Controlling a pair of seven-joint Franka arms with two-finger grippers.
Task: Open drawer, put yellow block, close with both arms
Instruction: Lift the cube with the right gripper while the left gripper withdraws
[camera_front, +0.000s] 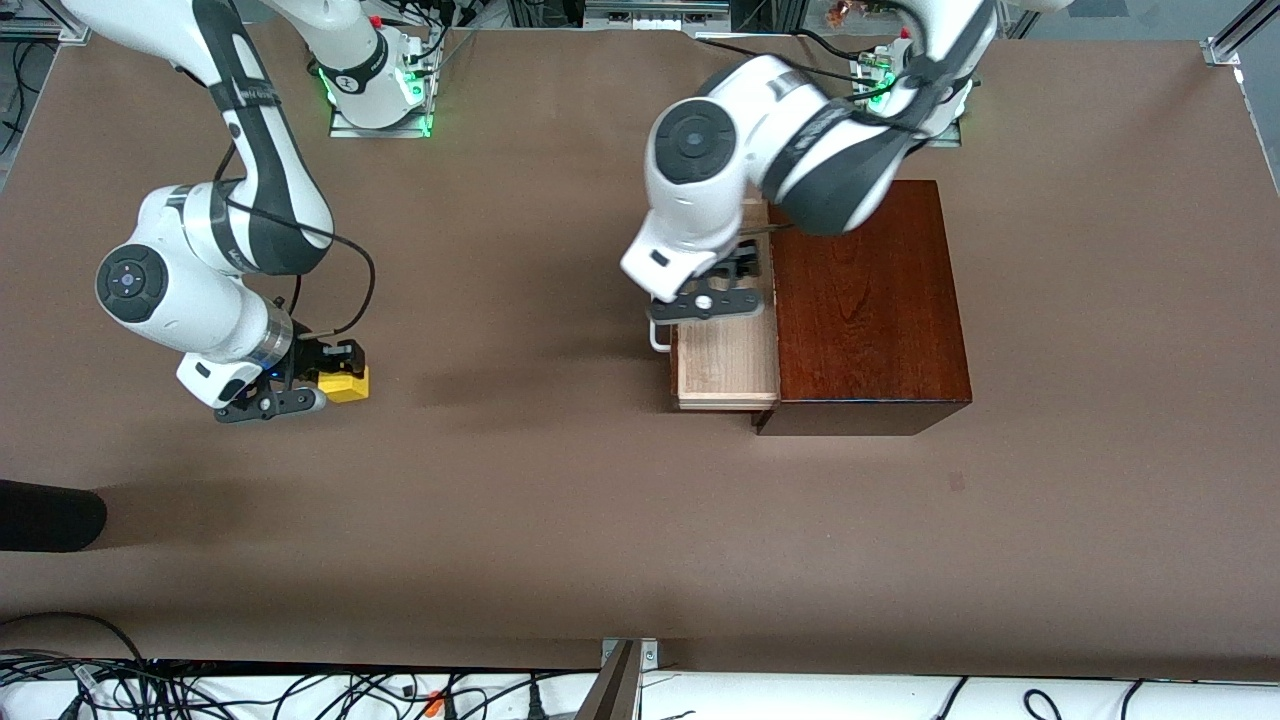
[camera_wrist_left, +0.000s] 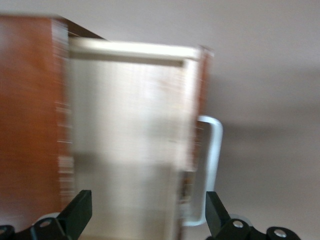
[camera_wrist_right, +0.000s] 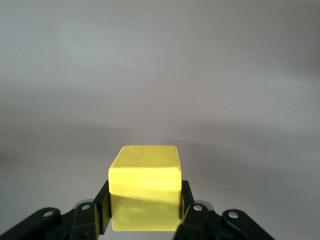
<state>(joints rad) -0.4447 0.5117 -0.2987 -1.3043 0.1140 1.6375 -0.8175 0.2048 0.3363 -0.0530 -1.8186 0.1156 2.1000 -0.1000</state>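
The dark reddish-brown wooden box (camera_front: 865, 300) stands toward the left arm's end of the table. Its drawer (camera_front: 725, 360) is pulled out toward the right arm's end, showing pale plywood and the white handle (camera_front: 658, 335). My left gripper (camera_front: 742, 268) hangs open and empty over the open drawer. In the left wrist view the drawer (camera_wrist_left: 130, 150) and handle (camera_wrist_left: 212, 165) lie between the spread fingers (camera_wrist_left: 80, 212). My right gripper (camera_front: 343, 378) is shut on the yellow block (camera_front: 347, 385) well above the table, near the right arm's end. The block (camera_wrist_right: 145, 192) sits between the fingers (camera_wrist_right: 187, 200).
A black object (camera_front: 45, 515) juts in at the right arm's end of the table, nearer the front camera than the block. Cables (camera_front: 300, 690) lie along the table's front edge. Brown tabletop (camera_front: 520, 330) lies between block and drawer.
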